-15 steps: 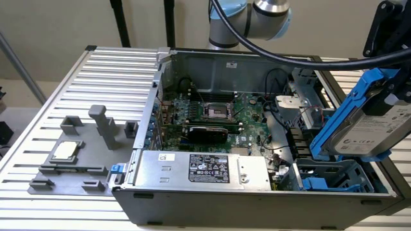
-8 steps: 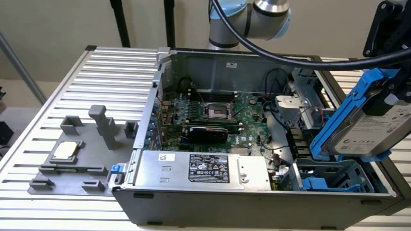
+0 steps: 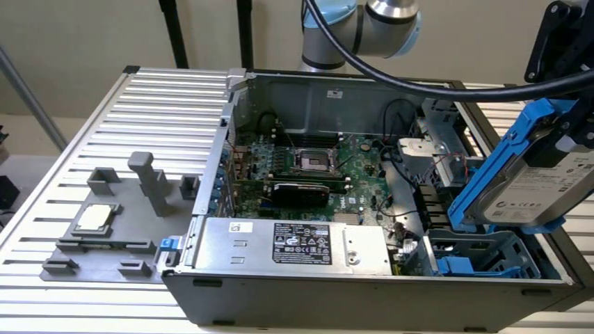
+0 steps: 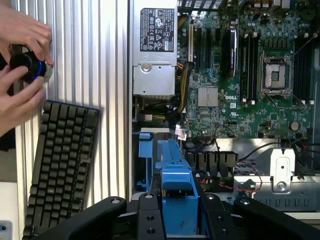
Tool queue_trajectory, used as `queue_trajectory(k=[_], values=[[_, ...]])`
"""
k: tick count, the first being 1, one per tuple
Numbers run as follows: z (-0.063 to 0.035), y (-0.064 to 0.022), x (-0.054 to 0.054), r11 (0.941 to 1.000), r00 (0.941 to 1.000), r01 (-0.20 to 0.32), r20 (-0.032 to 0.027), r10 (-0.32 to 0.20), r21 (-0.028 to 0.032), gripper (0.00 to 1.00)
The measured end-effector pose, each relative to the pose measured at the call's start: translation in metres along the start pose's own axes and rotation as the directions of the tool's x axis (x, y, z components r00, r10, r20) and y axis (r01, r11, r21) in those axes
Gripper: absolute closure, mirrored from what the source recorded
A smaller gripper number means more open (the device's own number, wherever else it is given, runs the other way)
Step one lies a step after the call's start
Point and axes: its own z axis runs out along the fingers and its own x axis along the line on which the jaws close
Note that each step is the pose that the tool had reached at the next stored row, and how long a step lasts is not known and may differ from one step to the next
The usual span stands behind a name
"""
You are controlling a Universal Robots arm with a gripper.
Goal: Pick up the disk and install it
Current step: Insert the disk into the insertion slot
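Pickup done: your pincer [image 4: 180, 212] pinches disk [image 3: 533, 188], held tilted just above drive bay [image 3: 483, 254]. Install left: disk not yet seated.

disk [image 3: 543, 184] above case [image 3: 371, 306], keyboard [image 4: 60, 165] beside case

The disk [image 3: 519, 200] runs off the exterior view's right edge, label [image 3: 555, 177] apparently unreadable.

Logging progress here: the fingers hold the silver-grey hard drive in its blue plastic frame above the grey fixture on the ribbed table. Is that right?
Not quite. The fingers hold the silver-grey hard drive in its blue plastic frame above the open grey computer case instead; the exterior view shows it.
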Motion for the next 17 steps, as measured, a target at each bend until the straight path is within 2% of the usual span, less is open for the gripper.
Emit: queue_trajectory(k=[7, 17], values=[[0.0006, 0.0003, 0.0, 1.0, 1.0, 0.0, 0.0003, 0.0, 0.0003, 0.67], [0.018, 0.0001, 0.001, 1.0, 1.0, 0.0, 0.0002, 0.0, 0.0002, 0.67]])
